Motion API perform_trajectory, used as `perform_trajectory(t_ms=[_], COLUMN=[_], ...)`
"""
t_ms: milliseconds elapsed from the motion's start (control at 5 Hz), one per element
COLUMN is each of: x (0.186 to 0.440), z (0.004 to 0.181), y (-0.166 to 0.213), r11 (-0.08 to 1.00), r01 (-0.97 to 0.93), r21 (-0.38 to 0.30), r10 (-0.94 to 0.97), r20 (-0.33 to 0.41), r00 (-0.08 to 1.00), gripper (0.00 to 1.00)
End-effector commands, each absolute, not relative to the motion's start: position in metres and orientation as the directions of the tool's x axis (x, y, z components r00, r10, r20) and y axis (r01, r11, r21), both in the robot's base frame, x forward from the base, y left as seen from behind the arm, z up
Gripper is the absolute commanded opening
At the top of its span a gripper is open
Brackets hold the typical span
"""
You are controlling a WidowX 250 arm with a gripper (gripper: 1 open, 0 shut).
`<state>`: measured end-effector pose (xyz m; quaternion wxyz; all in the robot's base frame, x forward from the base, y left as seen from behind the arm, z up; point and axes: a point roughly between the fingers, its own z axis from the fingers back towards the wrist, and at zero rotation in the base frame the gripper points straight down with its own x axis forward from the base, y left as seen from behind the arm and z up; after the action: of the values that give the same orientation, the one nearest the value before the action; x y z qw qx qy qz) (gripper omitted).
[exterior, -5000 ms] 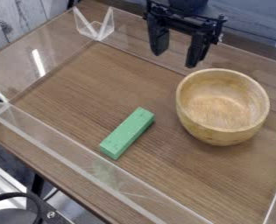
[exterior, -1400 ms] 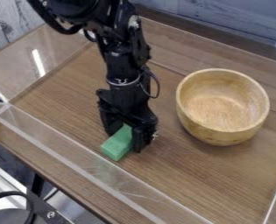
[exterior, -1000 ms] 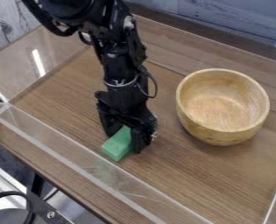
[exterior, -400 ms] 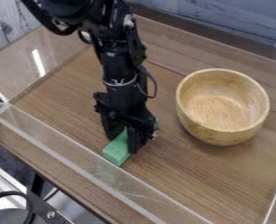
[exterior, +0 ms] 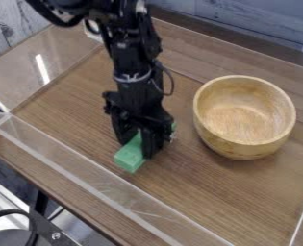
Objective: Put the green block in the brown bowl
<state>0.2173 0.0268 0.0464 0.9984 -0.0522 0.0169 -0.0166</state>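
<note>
The green block (exterior: pixel 129 157) is a small bright bar whose near end shows below the black fingers, with its far part hidden between them. My gripper (exterior: pixel 139 144) points straight down and is shut on the block, just above the wooden table. The brown bowl (exterior: pixel 245 115) stands to the right of the gripper, a short gap away, with nothing inside it.
A clear plastic wall (exterior: pixel 63 183) runs along the table's front and left edges. A clear corner piece (exterior: pixel 92 21) stands at the back left. The black arm (exterior: pixel 121 38) rises from the gripper toward the top left.
The jaws have closed onto the green block, which was lying between open fingers a second ago. The block's near end now looks slightly raised off the table.
</note>
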Motion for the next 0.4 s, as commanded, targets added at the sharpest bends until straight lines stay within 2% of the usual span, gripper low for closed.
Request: perform_trajectory(t_ms=[0,200], x=[0.241,0.262], z=[0.082,0.103], y=[0.025,0.012], r11=[0.994,0.993], r01=[0.024,0.019], r21=[-0.102,-0.119], r10=[-0.018,-0.009], r20=[0.061,0.086], r00=[0.998,0.996], gripper=[0.00,0.00])
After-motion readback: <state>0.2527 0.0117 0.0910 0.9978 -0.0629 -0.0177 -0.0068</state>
